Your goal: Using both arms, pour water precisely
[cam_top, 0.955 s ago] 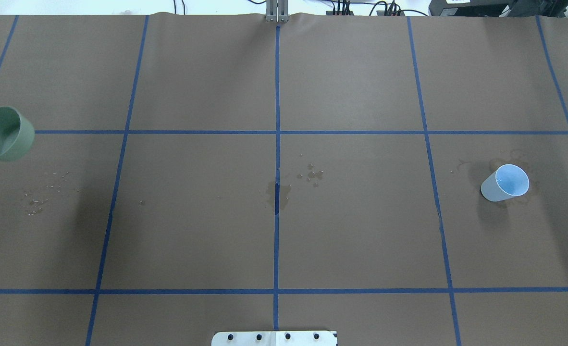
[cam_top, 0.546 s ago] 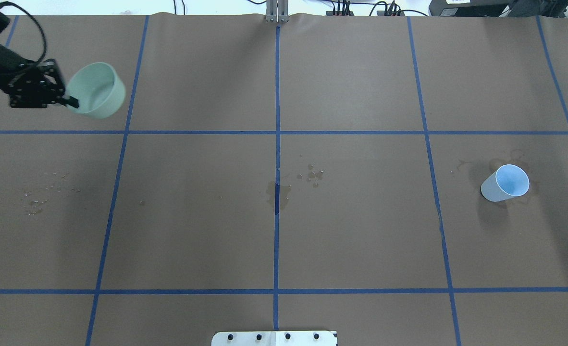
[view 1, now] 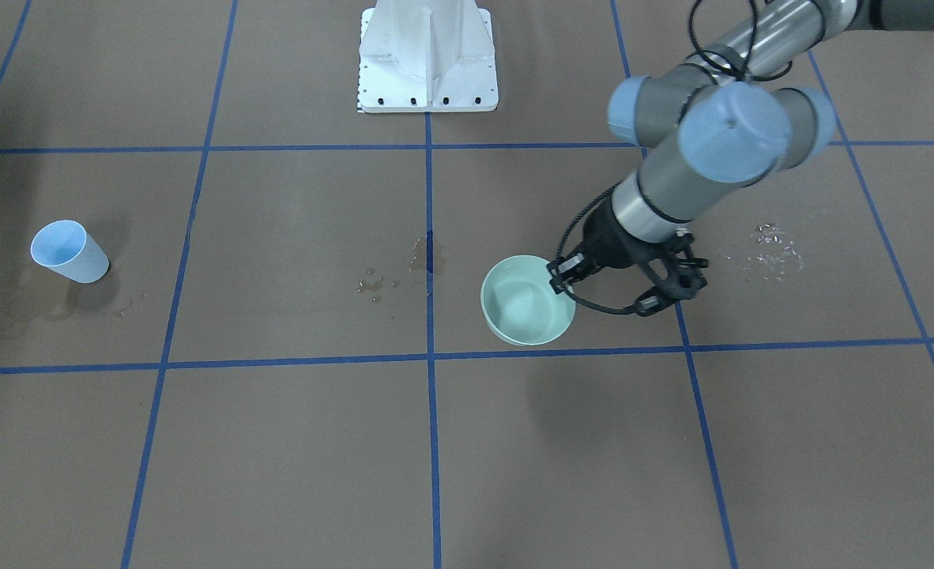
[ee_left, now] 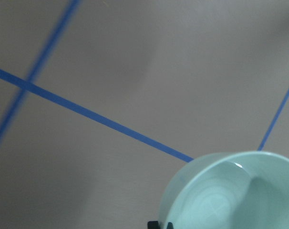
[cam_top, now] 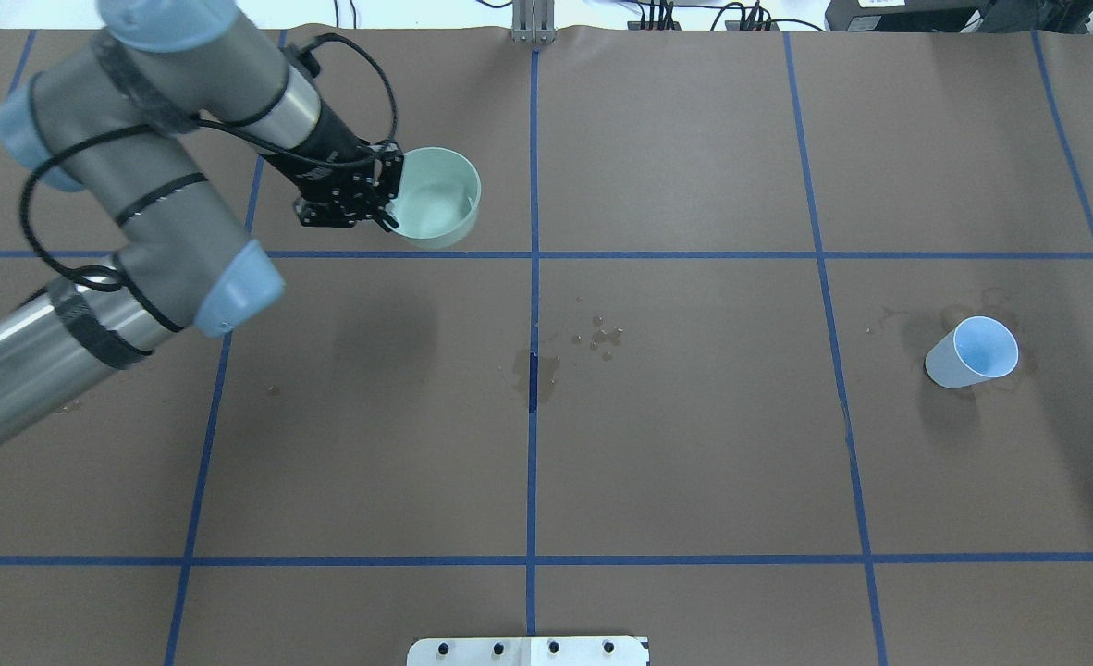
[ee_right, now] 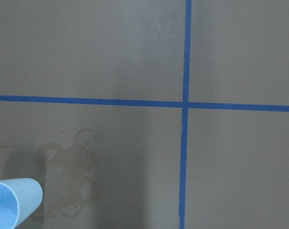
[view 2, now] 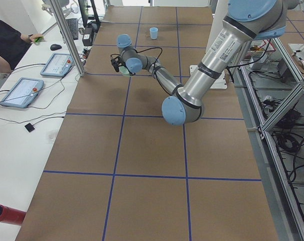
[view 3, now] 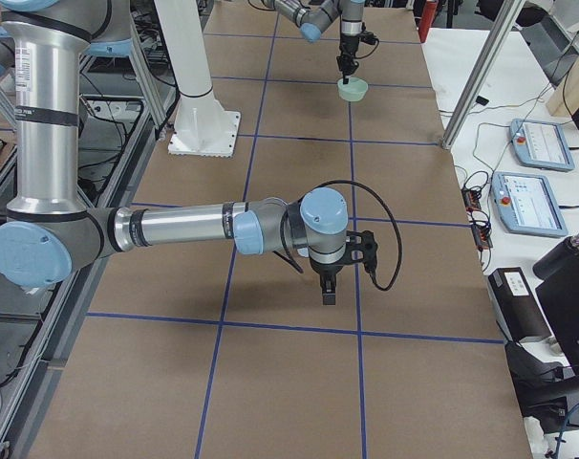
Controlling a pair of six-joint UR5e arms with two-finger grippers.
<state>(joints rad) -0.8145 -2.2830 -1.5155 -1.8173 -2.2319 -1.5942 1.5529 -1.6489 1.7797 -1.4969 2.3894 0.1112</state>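
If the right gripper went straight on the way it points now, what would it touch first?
Most likely the brown table cover: the right gripper points straight down at it, close to a blue tape line. The blue cup looks off to the side, though depth is unclear.

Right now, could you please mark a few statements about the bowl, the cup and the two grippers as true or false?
1. The left gripper grips the green bowl by its rim. True.
2. The blue cup lies on its side. False: it stands upright on a wet stain.
3. The right gripper holds the blue cup. False: nothing touches the cup, and the right gripper hangs apart from it.
4. Water droplets lie on the brown paper near the table's centre. True.
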